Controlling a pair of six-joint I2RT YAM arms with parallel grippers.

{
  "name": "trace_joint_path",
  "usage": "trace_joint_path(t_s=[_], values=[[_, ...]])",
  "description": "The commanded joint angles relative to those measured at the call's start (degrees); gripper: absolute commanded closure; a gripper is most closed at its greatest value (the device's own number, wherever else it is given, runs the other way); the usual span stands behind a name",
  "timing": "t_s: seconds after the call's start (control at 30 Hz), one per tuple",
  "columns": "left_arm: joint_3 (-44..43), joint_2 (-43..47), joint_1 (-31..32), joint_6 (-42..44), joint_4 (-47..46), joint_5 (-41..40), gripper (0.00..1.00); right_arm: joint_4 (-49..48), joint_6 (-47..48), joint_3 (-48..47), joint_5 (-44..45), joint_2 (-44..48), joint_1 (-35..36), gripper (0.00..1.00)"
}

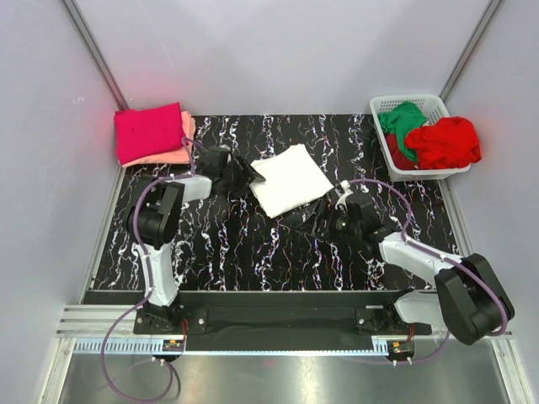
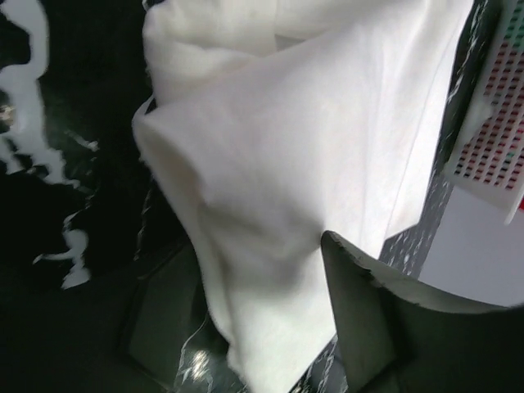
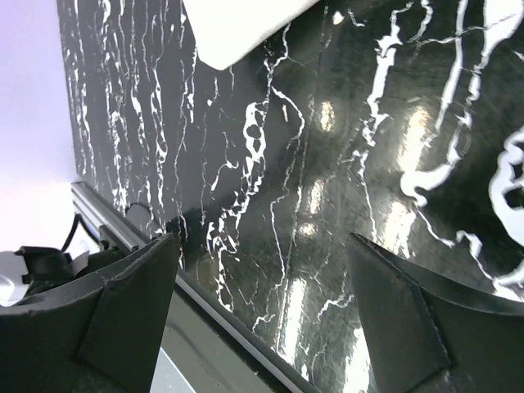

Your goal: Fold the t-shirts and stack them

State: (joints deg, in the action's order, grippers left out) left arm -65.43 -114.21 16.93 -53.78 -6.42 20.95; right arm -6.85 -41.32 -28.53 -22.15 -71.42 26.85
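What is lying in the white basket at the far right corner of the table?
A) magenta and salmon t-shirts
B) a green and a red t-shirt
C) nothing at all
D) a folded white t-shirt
B: the basket holds a crumpled green t-shirt and a red t-shirt, while the white t-shirt lies folded mid-table and the magenta t-shirt sits stacked on the salmon t-shirt at far left.

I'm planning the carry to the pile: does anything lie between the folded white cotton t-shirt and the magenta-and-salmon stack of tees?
No loose thing does. Only the left claw and its wrist sit between the folded white cotton t-shirt and the magenta-and-salmon stack, over black marbled tabletop.
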Motion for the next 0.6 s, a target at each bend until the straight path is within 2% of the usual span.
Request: trace_joint_path(t_s=[0.0,0.07,0.1,0.13,0.23,0.3,0.37,0.5,0.57], values=[[-1.89,-4.7,2.93,-5.1,-2.11,-7.66,0.37,-4.84,-0.52,-2.48,-2.89,-4.23,-0.22,0.11],[-3.56,-6.62,4.07,-5.98,-1.93,-9.34,0.54,-4.75,-0.25,-3.54,-4.3,-6.44,-0.31,0.12],[-5.04,-7.25,5.12,-6.07,-2.28,-10.48,0.71,-4.66,-0.16,-4.24,-4.56,-7.85,-0.57,0.12],[-5.76,-7.77,5.57,-6.34,-2.37,-10.84,0.98,-4.75,-0.16,-4.34,-5.0,-8.38,-0.75,0.12],[-9.79,-8.22,5.05,-5.21,1.39,-9.7,1.0,-5.98,-0.95,-3.99,-7.46,-9.53,-2.24,0.12],[-14.17,-7.26,3.12,-2.4,7.69,-9.0,1.0,-7.73,-1.48,-2.93,-8.34,-9.62,-3.64,0.12],[-17.26,-5.59,0.32,2.52,12.19,-8.56,1.0,-8.96,-2.1,-2.41,-9.31,-10.14,-4.35,0.12],[-29.98,-5.49,-4.61,13.23,27.11,-6.62,1.0,-8.88,-2.45,-3.19,-10.37,-12.16,-4.97,0.13],[-33.52,-5.58,-7.42,16.15,31.0,-6.45,1.0,-8.62,-2.19,-3.46,-10.28,-12.43,-4.97,0.13]])
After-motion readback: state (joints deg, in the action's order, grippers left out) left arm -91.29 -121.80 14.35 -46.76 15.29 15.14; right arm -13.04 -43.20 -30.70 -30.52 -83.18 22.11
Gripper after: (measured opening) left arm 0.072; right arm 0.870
